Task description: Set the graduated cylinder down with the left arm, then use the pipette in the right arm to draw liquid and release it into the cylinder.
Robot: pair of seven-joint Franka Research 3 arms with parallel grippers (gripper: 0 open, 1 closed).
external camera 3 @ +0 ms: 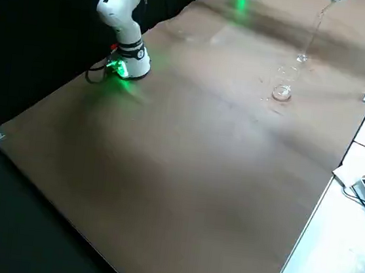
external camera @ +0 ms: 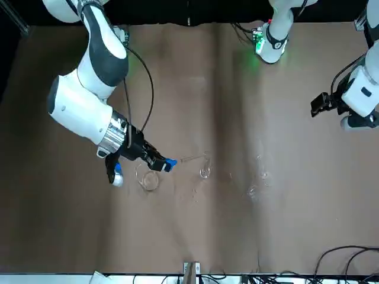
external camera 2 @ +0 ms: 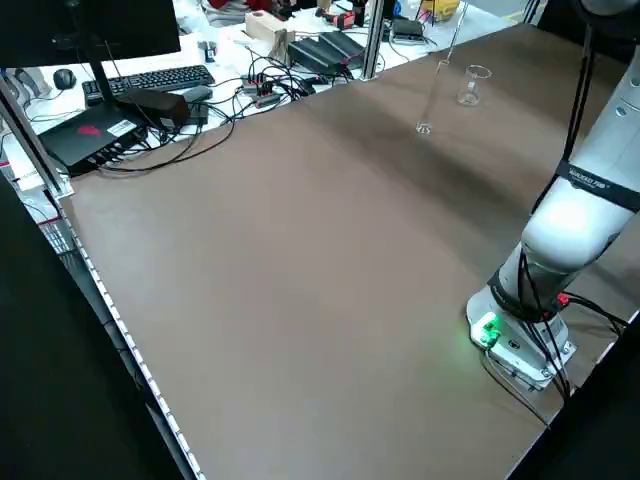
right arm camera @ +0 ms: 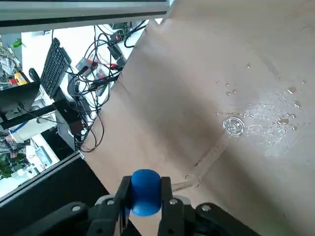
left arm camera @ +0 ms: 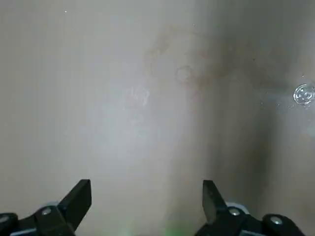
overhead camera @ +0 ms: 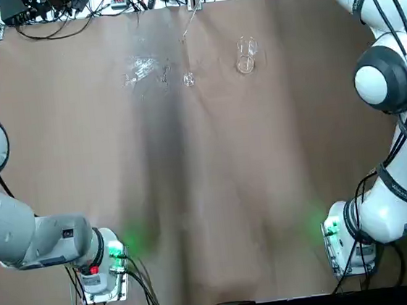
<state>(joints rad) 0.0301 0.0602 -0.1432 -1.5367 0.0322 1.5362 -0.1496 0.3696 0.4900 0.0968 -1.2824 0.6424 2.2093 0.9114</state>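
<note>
Near the table's (overhead camera: 301,113) far edge, the right gripper (right arm camera: 146,183) pinches the pipette (right arm camera: 146,201); sideways drift could tip the cylinder (right arm camera: 233,126). Toward the left edge, the left gripper (left arm camera: 147,184) is open.

Looking at a big brown tabletop (external camera 2: 300,250) here, kinda shiny in spots. Can see a short clear glass beaker (external camera 2: 474,88) near the far edge, standing upright. Also see a patch of clear droplets (right arm camera: 283,121) on the brown surface, honestly pretty splashy. Past the edge, get a white desk (external camera 3: 325,248) with a total rat's nest of black cables (right arm camera: 96,81), lol. Spot a black monitor (external camera 2: 90,30) too, plus a black keyboard (external camera 2: 155,80) and a dark mouse (external camera 2: 64,79) just beside it. Also notice a metal post (external camera 2: 373,42) at the table's edge, and black curtain-like material (external camera 3: 36,34) along one side.
</note>
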